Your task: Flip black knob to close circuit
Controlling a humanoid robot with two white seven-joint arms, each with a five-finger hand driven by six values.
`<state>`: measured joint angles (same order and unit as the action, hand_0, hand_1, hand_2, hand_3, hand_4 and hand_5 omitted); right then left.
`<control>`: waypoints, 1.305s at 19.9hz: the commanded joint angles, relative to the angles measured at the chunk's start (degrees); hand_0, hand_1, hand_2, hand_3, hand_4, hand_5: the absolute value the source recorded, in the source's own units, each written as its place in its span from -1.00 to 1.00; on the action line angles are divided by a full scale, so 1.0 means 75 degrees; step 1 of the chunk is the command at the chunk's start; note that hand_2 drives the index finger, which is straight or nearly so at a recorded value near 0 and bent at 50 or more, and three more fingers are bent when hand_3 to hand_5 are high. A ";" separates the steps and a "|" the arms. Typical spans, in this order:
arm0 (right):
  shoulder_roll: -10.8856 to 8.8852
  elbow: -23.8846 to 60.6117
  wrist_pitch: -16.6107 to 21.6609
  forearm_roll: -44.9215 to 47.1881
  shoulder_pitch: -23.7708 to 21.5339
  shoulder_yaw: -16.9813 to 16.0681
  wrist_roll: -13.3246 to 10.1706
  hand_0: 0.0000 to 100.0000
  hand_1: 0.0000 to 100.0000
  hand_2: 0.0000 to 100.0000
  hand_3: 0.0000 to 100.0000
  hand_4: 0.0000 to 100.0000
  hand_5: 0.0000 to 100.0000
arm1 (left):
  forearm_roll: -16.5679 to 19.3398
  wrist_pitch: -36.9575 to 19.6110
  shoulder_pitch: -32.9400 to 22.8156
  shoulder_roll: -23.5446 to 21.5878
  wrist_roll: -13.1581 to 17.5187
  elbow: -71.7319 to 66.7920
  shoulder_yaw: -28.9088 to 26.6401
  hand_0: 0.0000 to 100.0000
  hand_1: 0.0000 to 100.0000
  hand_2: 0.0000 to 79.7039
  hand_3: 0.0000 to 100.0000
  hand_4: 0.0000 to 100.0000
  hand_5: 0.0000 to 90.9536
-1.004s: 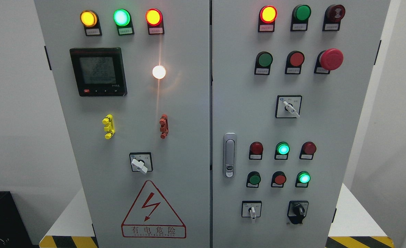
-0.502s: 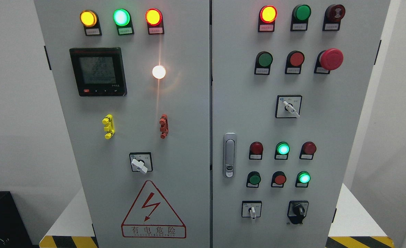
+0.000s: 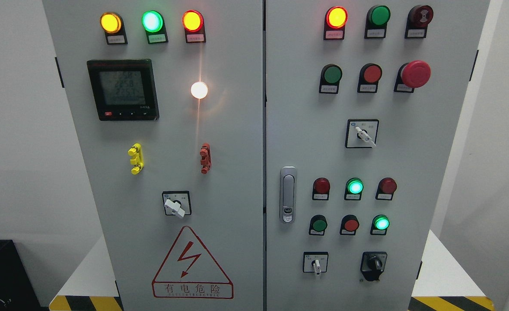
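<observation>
The black knob [image 3: 373, 264] sits at the lower right of the right cabinet door, on a black square plate, its handle pointing roughly down. To its left is a small white-handled selector switch [image 3: 315, 263]. Neither of my hands nor any arm shows in the head view.
The grey cabinet has two doors split by a seam, with a silver door handle [image 3: 287, 194]. Lit lamps, red and green push buttons, a red mushroom stop button [image 3: 415, 74], a meter display [image 3: 122, 90], other white selector switches [image 3: 361, 134] and a red warning triangle [image 3: 192, 263] cover the panels.
Only the digits on the meter display have changed; nothing else moved.
</observation>
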<state>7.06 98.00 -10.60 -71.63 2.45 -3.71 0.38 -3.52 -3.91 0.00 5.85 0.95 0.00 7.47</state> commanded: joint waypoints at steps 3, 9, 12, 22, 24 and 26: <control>0.0008 -0.0071 -0.0379 -0.0246 0.0435 -0.0162 0.0325 -1.00 -1.00 0.78 1.00 0.85 1.00 | 0.0000 -0.0006 -0.0164 -0.0007 0.0002 0.0176 0.0000 -0.76 0.11 -1.00 -1.00 -1.00 -1.00; 0.0008 -0.0282 -0.0614 -0.0246 0.0938 -0.0302 0.0523 -1.00 -1.00 0.78 1.00 0.85 0.99 | 0.0000 -0.0006 -0.0164 0.0005 0.0002 0.0176 0.0000 -0.76 0.11 -1.00 -1.00 -1.00 -1.00; 0.0008 -0.0352 -0.0766 -0.0234 0.1242 -0.0302 0.0606 -1.00 -1.00 0.77 1.00 0.85 0.99 | 0.0000 -0.0006 -0.0164 0.0004 0.0002 0.0176 0.0000 -0.76 0.11 -1.00 -1.00 -1.00 -1.00; -0.0004 -0.0598 -0.1047 -0.0433 0.1536 -0.0291 0.0805 -1.00 -1.00 0.78 1.00 0.85 0.99 | 0.0000 -0.0006 -0.0164 -0.0007 0.0002 0.0176 0.0000 -0.76 0.11 -1.00 -1.00 -1.00 -1.00; -0.0015 -0.0575 -0.1071 -0.0422 0.1548 -0.0291 0.0817 -1.00 -1.00 0.78 1.00 0.84 0.99 | 0.0000 -0.0006 -0.0164 0.0004 0.0002 0.0176 0.0000 -0.76 0.11 -1.00 -1.00 -1.00 -1.00; -0.0015 -0.0575 -0.1071 -0.0433 0.1560 -0.0314 0.0852 -1.00 -1.00 0.78 1.00 0.84 0.99 | 0.0000 -0.0006 -0.0164 0.0004 0.0002 0.0176 0.0000 -0.76 0.11 -1.00 -1.00 -1.00 -1.00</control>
<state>7.06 94.56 -18.37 -74.53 13.52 -5.63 6.43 -3.51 -3.91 0.00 5.83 0.95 0.00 7.47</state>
